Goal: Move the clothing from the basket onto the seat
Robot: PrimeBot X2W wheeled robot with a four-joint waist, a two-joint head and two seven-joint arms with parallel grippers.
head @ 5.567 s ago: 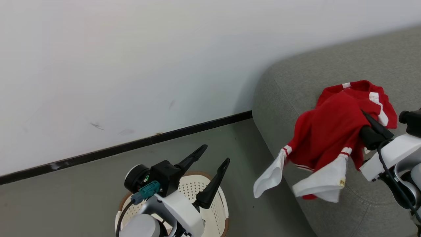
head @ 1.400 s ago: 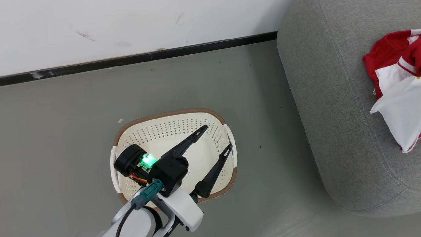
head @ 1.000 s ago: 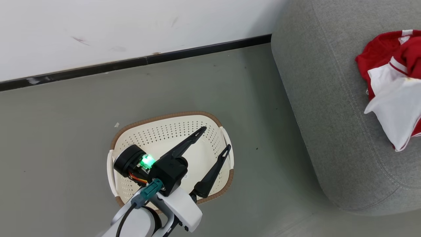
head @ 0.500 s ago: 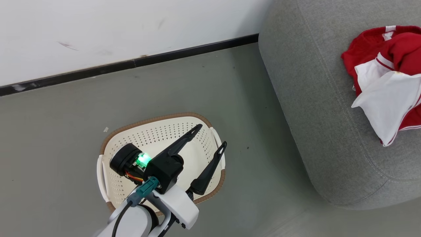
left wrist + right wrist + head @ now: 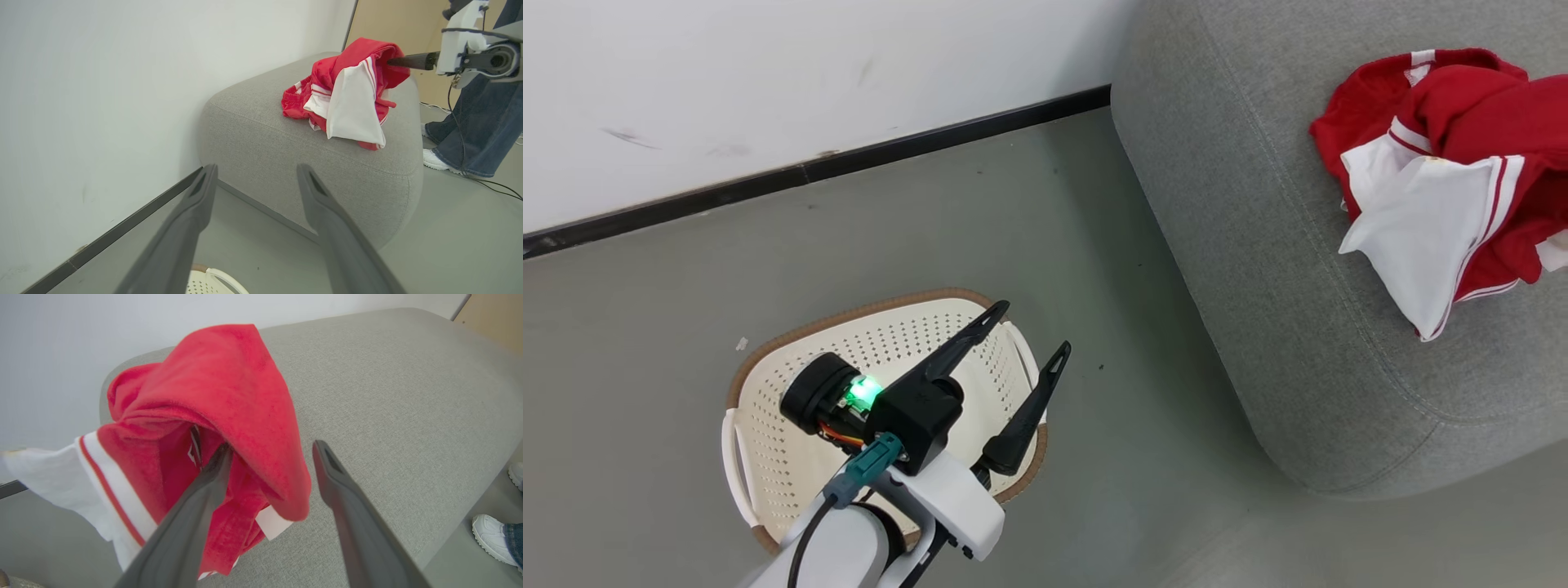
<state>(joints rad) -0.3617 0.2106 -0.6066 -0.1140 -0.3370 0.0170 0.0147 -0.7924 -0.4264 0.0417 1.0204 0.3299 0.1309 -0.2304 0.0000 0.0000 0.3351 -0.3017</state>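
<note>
The clothing (image 5: pixel 1437 163), red with white panels and stripes, lies bunched on top of the grey seat (image 5: pixel 1258 286). In the right wrist view my right gripper (image 5: pixel 271 453) stands open over the seat (image 5: pixel 388 384). A red fold of the clothing (image 5: pixel 229 388) drapes over the tip of its left finger and hangs between the fingers. The left wrist view shows that finger (image 5: pixel 412 61) poking into the pile (image 5: pixel 347 94). The cream basket (image 5: pixel 849 314) stands on the floor left of the seat. Its visible inside is bare. My left gripper (image 5: pixel 1032 327) hovers open above it, holding nothing.
A white wall with a black baseboard (image 5: pixel 849 163) runs behind the basket and seat. A person's legs in jeans (image 5: pixel 478 122) and a white shoe (image 5: pixel 494 535) stand beyond the seat's far side. A wooden panel (image 5: pixel 392 20) rises behind. Grey floor separates basket and seat.
The head camera has swung, so the whole picture shifted left and more of the clothing shows. Several seconds ago my right gripper held the clothing; now it lies on the seat. My left arm moved a little lower.
</note>
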